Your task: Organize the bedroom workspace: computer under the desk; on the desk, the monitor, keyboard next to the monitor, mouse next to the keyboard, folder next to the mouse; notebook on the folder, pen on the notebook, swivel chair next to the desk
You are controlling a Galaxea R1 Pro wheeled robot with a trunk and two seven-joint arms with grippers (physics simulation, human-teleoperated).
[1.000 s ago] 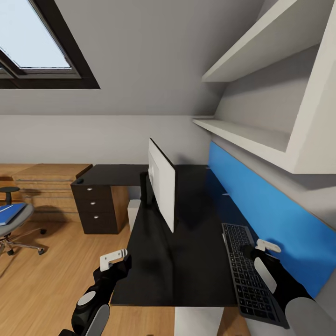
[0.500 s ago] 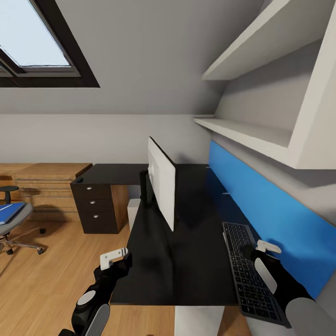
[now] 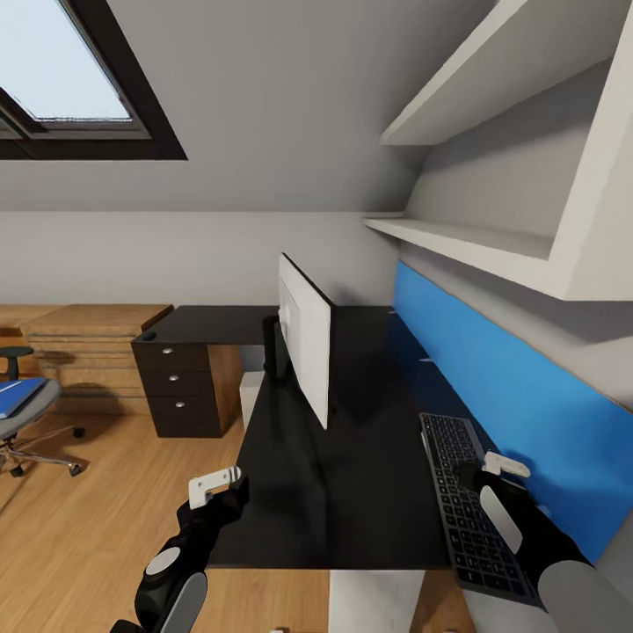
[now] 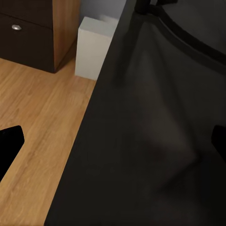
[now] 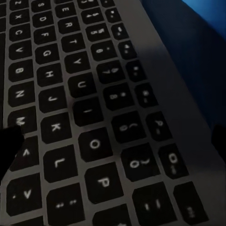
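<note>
The monitor [image 3: 306, 352] stands on the glossy black desk [image 3: 352, 492], edge-on to me. A slim keyboard [image 3: 464, 505] lies along the desk's right side by the blue wall panel, its near end past the front edge. My right gripper [image 3: 492, 466] hovers open just over its keys [image 5: 94, 141]. My left gripper [image 3: 215, 488] is open at the desk's left front edge [image 4: 89, 122]. The pale computer [image 3: 252, 397] tower [image 4: 96, 47] stands under the desk. A small dark mouse [image 3: 149, 338] sits on the far desk corner. The swivel chair [image 3: 22, 413] at far left carries the blue folder [image 3: 18, 396].
A dark three-drawer unit [image 3: 180, 387] holds up the desk's far wing. Low wooden shelving [image 3: 88, 352] lines the back wall. White wall shelves [image 3: 457, 246] hang over the desk's right side. Open wooden floor [image 3: 97, 527] lies left of the desk.
The whole picture has shifted slightly, so the camera moved; the chair now sits nearer the view's left edge. Both grippers and the keyboard hold their places.
</note>
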